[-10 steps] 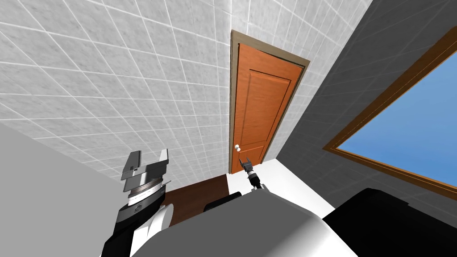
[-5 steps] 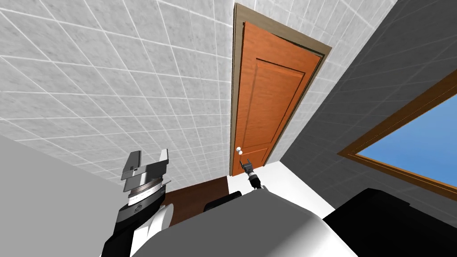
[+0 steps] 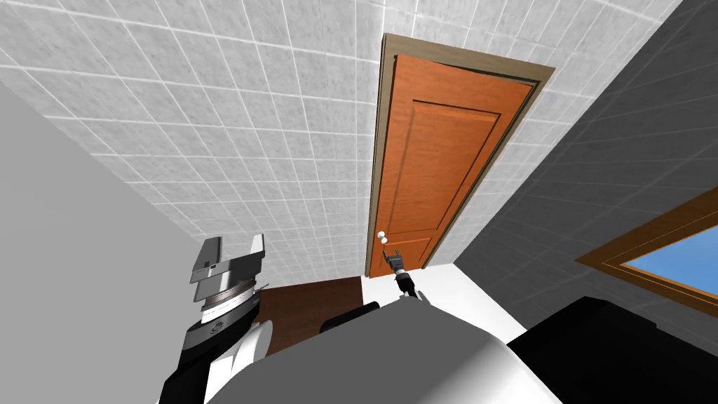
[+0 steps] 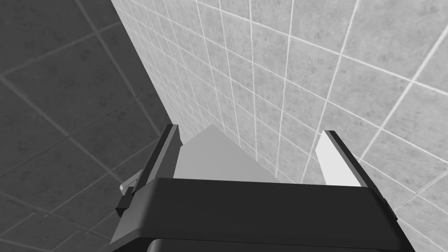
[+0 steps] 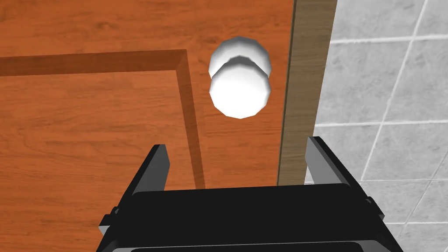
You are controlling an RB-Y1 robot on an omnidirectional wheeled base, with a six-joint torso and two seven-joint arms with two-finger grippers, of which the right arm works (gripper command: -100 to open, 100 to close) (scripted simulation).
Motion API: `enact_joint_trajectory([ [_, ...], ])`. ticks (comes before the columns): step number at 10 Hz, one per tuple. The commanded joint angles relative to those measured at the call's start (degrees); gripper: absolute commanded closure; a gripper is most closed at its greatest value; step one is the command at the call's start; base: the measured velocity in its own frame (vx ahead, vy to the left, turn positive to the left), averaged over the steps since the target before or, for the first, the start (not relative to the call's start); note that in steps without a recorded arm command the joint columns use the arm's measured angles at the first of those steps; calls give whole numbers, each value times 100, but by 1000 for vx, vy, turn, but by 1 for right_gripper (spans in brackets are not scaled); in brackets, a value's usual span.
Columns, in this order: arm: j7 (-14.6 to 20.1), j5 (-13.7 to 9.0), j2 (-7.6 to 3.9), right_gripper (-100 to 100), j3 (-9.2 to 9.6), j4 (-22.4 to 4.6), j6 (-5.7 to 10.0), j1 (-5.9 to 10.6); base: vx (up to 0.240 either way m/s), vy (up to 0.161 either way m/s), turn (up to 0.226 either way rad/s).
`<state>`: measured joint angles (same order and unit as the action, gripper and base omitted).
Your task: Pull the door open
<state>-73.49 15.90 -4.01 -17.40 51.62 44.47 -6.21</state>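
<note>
- An orange wood-grain door [image 3: 449,161] stands in a brown frame [image 3: 375,175]. A light grey tiled wall [image 3: 266,126] is on its knob side, and a darker tiled wall [image 3: 596,154] with a window [image 3: 673,263] is on the other.
- The white round knob [image 5: 239,89] sits at the door's edge, just beside the frame.
- The right gripper [image 5: 237,146] is near the knob but apart from it, with its fingers spread wide and empty.
- The left gripper [image 3: 235,244] is well apart from the door, with its fingers spread and empty.

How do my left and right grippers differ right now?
The right gripper is stretched far forward; the left gripper is held back, close in. The right points at the white knob on the orange door, not touching; the left points at tiled wall. Both are open and empty.
</note>
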Motion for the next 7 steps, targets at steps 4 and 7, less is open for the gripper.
enact_joint_trajectory([
  [4, -154, -285, -97, -100, -550, -318, 14, 173, 15, -20, 256],
  [7, -252, -438, -113, -100, -842, -510, 23, 332, 50, -51, 229],
])
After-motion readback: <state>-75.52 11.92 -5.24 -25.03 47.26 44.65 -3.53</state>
